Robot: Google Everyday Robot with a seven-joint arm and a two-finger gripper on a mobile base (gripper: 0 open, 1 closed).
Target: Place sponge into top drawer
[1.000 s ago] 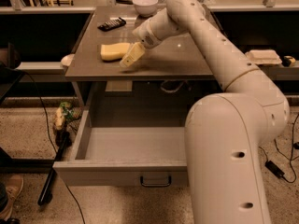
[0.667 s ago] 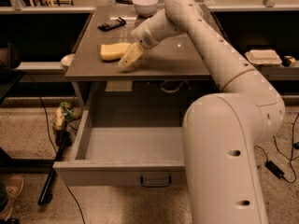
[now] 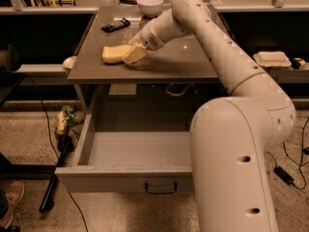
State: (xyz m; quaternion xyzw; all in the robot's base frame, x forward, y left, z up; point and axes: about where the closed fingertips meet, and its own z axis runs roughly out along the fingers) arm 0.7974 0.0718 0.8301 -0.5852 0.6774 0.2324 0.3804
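The pale yellow sponge (image 3: pixel 114 54) lies on the brown table top (image 3: pixel 183 57), near its left front part. My gripper (image 3: pixel 134 53) is low over the table at the sponge's right end, touching or nearly touching it. The arm reaches to it from the right front. The top drawer (image 3: pixel 120 180) is pulled out wide below the table's front edge. Its grey inside (image 3: pixel 140 149) is bare but for a pale flat thing and a white loop at the back, and its dark handle (image 3: pixel 161 187) is at the middle of the front panel. My arm's large white body covers the drawer's right part.
A white bowl (image 3: pixel 149 5) and a black flat device (image 3: pixel 116 24) sit at the back of the table. A white styrofoam box (image 3: pixel 273 58) lies on the shelf at right. A bag (image 3: pixel 67 121), cables and a black stand leg (image 3: pixel 55 178) are on the floor at left.
My gripper has edged slightly left and away, closer to the sponge's right end. The sponge has shifted slightly left, and the drawer has not moved.
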